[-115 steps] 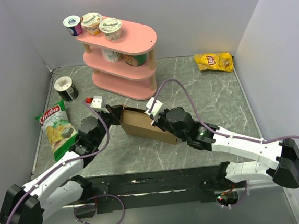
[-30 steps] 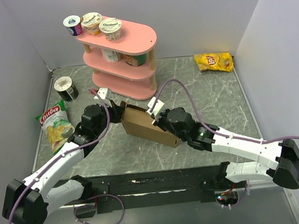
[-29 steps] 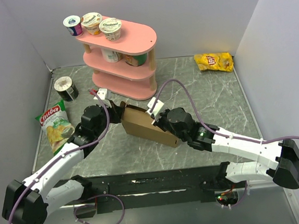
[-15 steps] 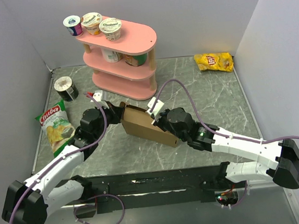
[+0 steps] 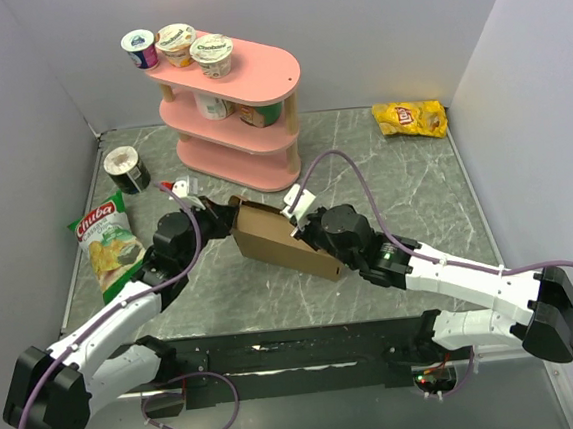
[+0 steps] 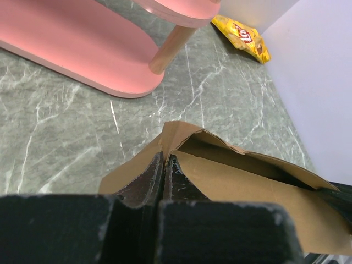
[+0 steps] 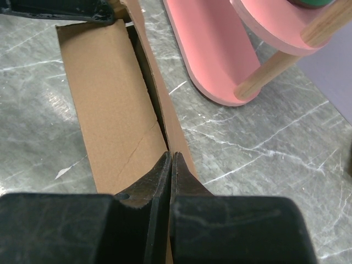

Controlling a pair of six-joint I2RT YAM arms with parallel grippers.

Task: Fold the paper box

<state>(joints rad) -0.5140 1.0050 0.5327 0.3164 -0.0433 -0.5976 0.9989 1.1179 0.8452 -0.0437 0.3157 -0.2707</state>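
Brown cardboard is pinched between two robot arms above a grey marble table (image 5: 415, 193). Well out to the left gripper's left lie a green chip bag (image 5: 109, 245) and, farther back, a dark can (image 5: 125, 170). The left gripper (image 5: 222, 216) is closed on a flap at the left end of the paper box (image 5: 274, 244). Its wrist camera shows the black fingers (image 6: 144, 179) pressed together on the cardboard edge, with the box's hollow opening just beyond them. The partly formed box runs at a slant between the two grippers, just in front of a pink shelf unit (image 5: 232, 109) carrying yoghurt cups (image 5: 173, 44). The right gripper (image 5: 298, 235) is clamped on the box's long wall, its fingertips meeting on the thin cardboard. Far beyond the right gripper, a yellow chip bag (image 5: 411, 118) lies near the back wall.
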